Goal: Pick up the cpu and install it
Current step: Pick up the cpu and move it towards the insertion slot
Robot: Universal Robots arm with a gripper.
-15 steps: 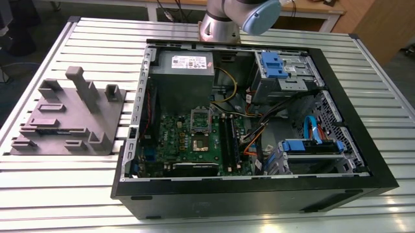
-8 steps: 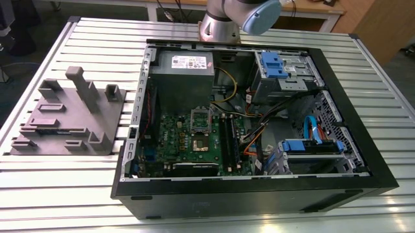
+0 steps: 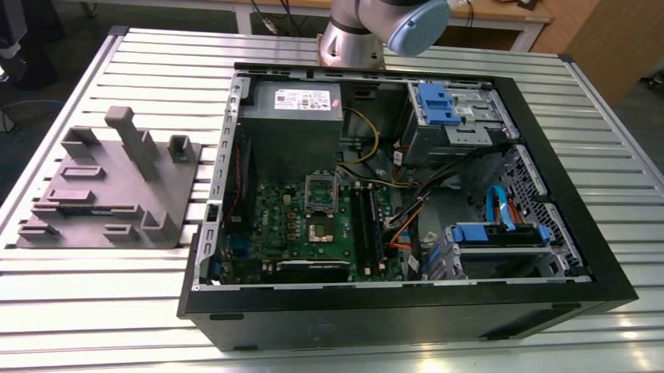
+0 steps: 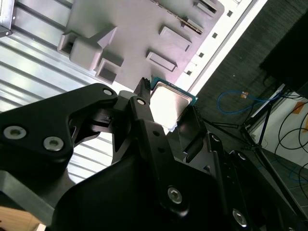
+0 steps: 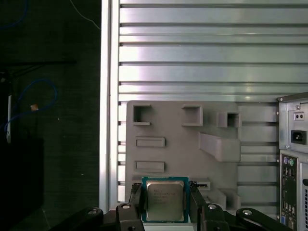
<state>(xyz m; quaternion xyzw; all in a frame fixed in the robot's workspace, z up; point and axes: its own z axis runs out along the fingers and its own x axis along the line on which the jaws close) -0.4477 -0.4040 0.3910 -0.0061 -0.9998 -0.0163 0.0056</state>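
The hand [image 5: 166,196] is clenched on the cpu [image 5: 165,203]. In both wrist views its two black fingers [image 4: 142,98] press on opposite thin edges, and the silvery top faces the first wrist camera. The chip looks roughly level, though the second wrist view shows it [image 4: 168,103] held only near the fingertips.

Beyond it lies the grey fixture [image 5: 178,139] on the slatted table [image 5: 192,53], apparently well below the chip. Farther off stands the open computer case [image 3: 565,163], with the motherboard [image 3: 280,233] and its socket [image 3: 323,225] inside.

The hold is my main worry. With so little edge pinched, a jolt could make the chip tilt or slip out. A tilted or wrongly turned chip at the socket could bend contacts. The cables [image 3: 415,210] just beside the socket could also snag the fingers.
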